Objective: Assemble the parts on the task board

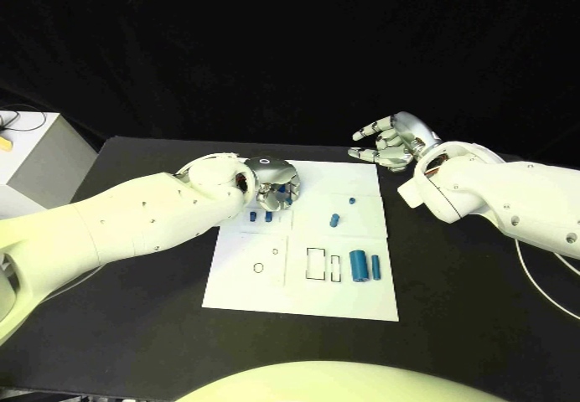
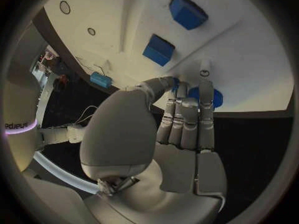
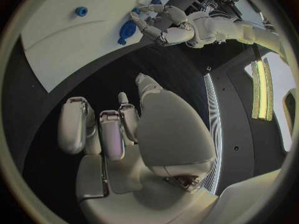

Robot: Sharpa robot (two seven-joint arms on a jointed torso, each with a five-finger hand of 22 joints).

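Observation:
The white task board (image 1: 308, 293) lies mid-table. My left hand (image 1: 272, 178) hovers over its far left corner and pinches a blue round part (image 1: 281, 195) between thumb and fingers. In the left wrist view the fingertips (image 2: 187, 92) close on that part (image 2: 211, 97) near the board's edge (image 2: 249, 50). Two blue blocks (image 1: 260, 216) lie just in front of the hand. My right hand (image 1: 393, 141) hangs beyond the board's far right corner, its fingers apart and holding nothing; its palm and fingers (image 3: 118, 134) show above the black table.
Two small blue pieces (image 1: 352, 201) (image 1: 335, 221) lie right of centre on the board. Two blue cylinders (image 1: 359, 265) (image 1: 377, 266) lie near the front right beside outlined slots (image 1: 317, 262). A grey box (image 1: 43, 159) stands at the table's left edge.

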